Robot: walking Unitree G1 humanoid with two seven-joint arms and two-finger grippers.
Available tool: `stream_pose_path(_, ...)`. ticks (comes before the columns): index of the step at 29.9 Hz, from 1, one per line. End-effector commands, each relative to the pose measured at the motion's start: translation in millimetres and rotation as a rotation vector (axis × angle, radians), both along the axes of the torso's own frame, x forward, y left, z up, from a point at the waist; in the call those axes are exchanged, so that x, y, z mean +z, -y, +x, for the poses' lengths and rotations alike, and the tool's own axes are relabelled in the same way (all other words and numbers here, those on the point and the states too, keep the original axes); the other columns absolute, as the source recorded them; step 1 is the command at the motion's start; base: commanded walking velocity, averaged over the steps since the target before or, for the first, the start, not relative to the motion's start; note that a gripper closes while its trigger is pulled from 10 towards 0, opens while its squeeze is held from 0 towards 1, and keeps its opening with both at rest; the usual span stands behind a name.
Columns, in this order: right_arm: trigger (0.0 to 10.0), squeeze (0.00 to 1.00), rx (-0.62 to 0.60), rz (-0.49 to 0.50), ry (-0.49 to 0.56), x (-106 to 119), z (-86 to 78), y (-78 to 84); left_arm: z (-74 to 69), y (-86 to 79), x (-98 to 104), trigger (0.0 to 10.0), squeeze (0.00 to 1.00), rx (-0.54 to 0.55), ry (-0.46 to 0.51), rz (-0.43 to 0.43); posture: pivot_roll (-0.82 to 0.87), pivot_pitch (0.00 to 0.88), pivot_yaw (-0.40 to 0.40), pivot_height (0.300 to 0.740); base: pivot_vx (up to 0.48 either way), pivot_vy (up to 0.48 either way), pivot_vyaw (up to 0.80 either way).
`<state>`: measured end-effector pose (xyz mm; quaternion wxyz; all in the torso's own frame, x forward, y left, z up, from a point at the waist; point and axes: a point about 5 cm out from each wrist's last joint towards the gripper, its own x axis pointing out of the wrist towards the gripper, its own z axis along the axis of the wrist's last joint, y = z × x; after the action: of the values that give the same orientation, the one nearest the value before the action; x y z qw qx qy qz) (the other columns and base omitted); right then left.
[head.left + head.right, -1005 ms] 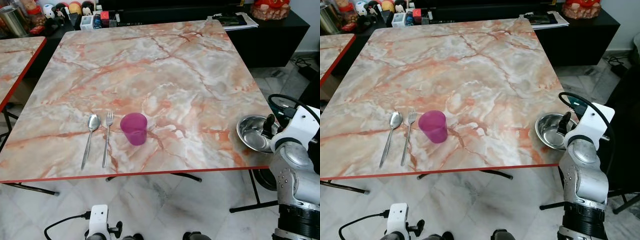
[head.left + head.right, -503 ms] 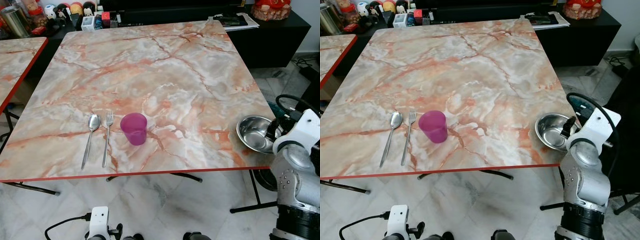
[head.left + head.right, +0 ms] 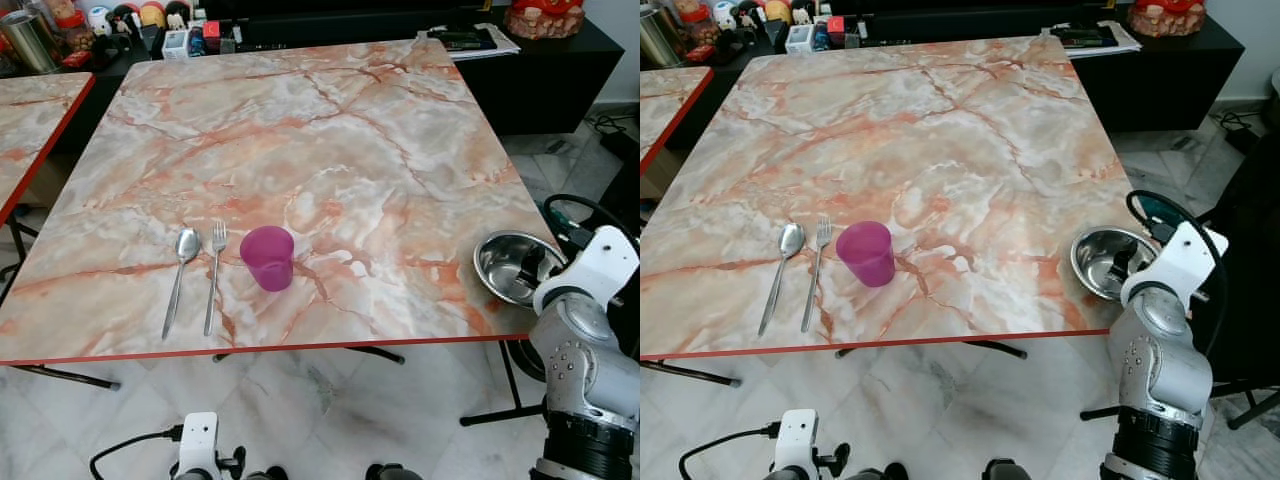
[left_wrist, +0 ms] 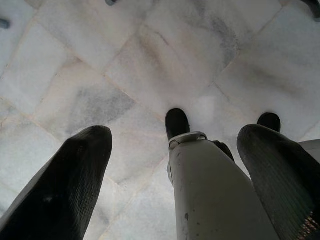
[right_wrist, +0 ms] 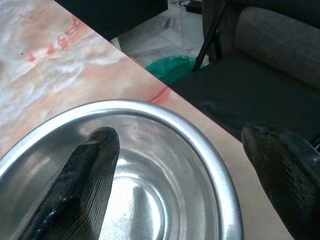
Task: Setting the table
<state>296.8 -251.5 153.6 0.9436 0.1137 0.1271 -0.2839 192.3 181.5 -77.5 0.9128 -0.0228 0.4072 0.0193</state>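
A steel bowl [image 3: 508,266] sits at the marble table's [image 3: 330,130] near right corner. My right gripper [image 5: 182,145] is open across the bowl's [image 5: 150,195] right rim, with one finger [image 5: 90,175] inside the bowl and the other outside it. A purple cup [image 3: 267,257] stands upright near the front edge, left of centre. A fork [image 3: 214,272] lies just left of the cup, and a spoon [image 3: 182,266] lies beside the fork. My left gripper [image 4: 175,135] hangs open over the floor by my leg.
A second marble table [image 3: 30,110] stands at the left. A black sideboard [image 3: 540,60] with clutter runs along the back. A dark chair [image 3: 1250,250] stands close to the bowl's corner, with a green bin [image 5: 175,67] below.
My right wrist has sunk a little and its finger now reaches lower into the bowl. The bowl, cup, fork and spoon have not moved.
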Motion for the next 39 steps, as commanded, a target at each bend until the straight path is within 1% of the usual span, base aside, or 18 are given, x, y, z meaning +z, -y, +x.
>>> stream_pose_path(1, 10.0, 0.0, -0.009, 0.034, -0.002, -2, -2.7, -1.0, -5.4, -5.1, -3, 10.0, 0.0, -0.005, -0.028, 0.014, -0.14, 0.169, 0.065, 0.74, 0.0, 0.0, 0.0)
stream_pose_path(5, 10.0, 0.0, -0.01, 0.063, 0.0, -4, -2.8, -2.3, -4.3, -6.8, -2, 10.0, 0.0, -0.006, -0.026, 0.019, -0.14, 0.163, 0.065, 0.74, 0.0, 0.0, 0.0)
stream_pose_path(6, 10.0, 0.0, -0.013, 0.09, 0.007, -5, -2.9, -3.9, -2.8, -8.8, -1, 10.0, 0.0, -0.005, -0.024, 0.023, -0.14, 0.16, 0.065, 0.74, 0.0, 0.0, 0.0)
stream_pose_path(13, 10.0, 0.0, -0.023, 0.115, 0.01, -7, -3.3, -5.1, -2.5, -9.4, -1, 10.0, 0.0, -0.006, -0.022, 0.026, -0.14, 0.159, 0.065, 0.74, 0.0, 0.0, 0.0)
stream_pose_path(20, 10.0, 0.0, -0.04, 0.133, 0.063, 4, 0.9, -1.5, -0.3, -11.2, 1, 10.0, 0.0, -0.001, -0.01, 0.038, -0.14, 0.168, 0.063, 0.74, 0.0, 0.0, 0.0)
stream_pose_path(27, 10.0, 0.0, -0.034, 0.156, 0.077, 6, 3.7, -5.0, 2.4, -10.9, 2, 10.0, 0.0, -0.001, 0.004, 0.04, -0.14, 0.167, 0.063, 0.74, 0.0, 0.0, 0.0)
stream_pose_path(32, 10.0, 0.0, -0.05, 0.186, 0.085, 6, 2.7, -8.0, 3.4, -9.3, 3, 10.0, 0.0, -0.004, 0.008, 0.04, -0.13, 0.166, 0.064, 0.74, 0.0, 0.0, 0.0)
stream_pose_path(35, 10.0, 0.0, -0.068, 0.191, 0.095, 8, 1.7, -8.0, 3.6, -8.9, 3, 10.0, 0.0, -0.005, 0.008, 0.04, -0.14, 0.167, 0.066, 0.74, 0.0, 0.0, 0.0)
stream_pose_path(36, 10.0, 0.0, -0.094, 0.197, 0.118, 11, 0.7, -6.8, 3.9, -8.7, 3, 10.0, 0.0, -0.007, 0.008, 0.04, -0.14, 0.167, 0.067, 0.74, 0.0, 0.0, 0.0)
stream_pose_path(39, 10.0, 0.0, -0.098, 0.199, 0.123, 12, 0.6, -6.6, 4.0, -8.7, 3, 10.0, 0.0, -0.008, 0.008, 0.04, -0.14, 0.167, 0.067, 0.74, 0.0, 0.0, 0.0)
